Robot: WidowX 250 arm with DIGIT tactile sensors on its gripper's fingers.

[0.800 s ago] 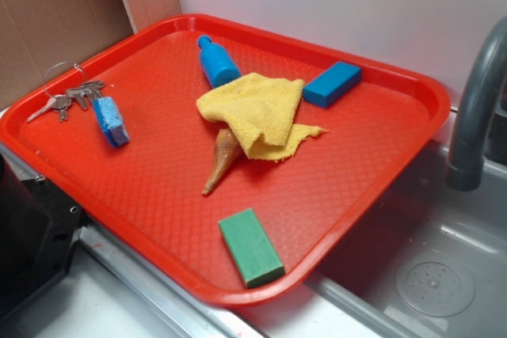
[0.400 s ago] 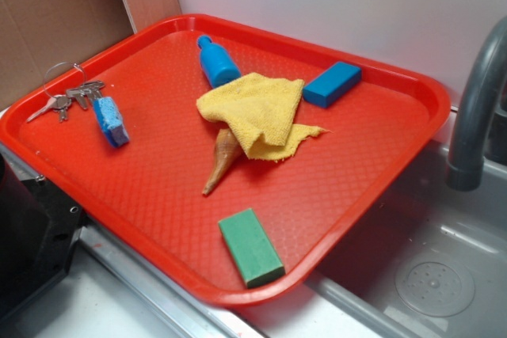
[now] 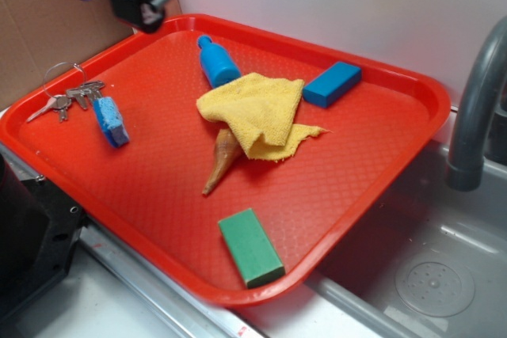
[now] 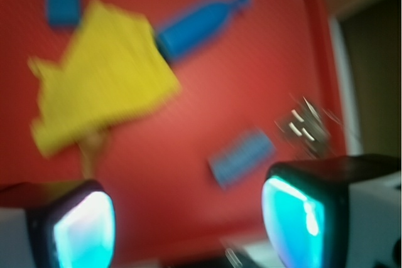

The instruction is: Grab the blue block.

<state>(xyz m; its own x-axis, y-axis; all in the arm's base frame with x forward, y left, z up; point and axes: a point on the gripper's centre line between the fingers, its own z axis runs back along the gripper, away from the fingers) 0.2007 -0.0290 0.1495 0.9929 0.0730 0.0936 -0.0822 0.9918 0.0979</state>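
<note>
My gripper [image 4: 188,218] hangs wide open & empty over tray's [image 3: 412,140] far-left corner; blue block [image 3: 332,84] at far edge beside the yellow cloth [image 3: 257,112] looks rigid, light, smooth—I'd pinch its long sides mid-length.

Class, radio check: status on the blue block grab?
Gripper open, empty, high over tray's far-left corner. Blue block untouched at far edge. Yellow cloth and blue bottle lie between.

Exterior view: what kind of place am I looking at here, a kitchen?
Probably a kitchen-style sink counter, perhaps a mock-up. A grey faucet curves over a metal sink with a drain, and a red tray of small items sits beside it.
</note>
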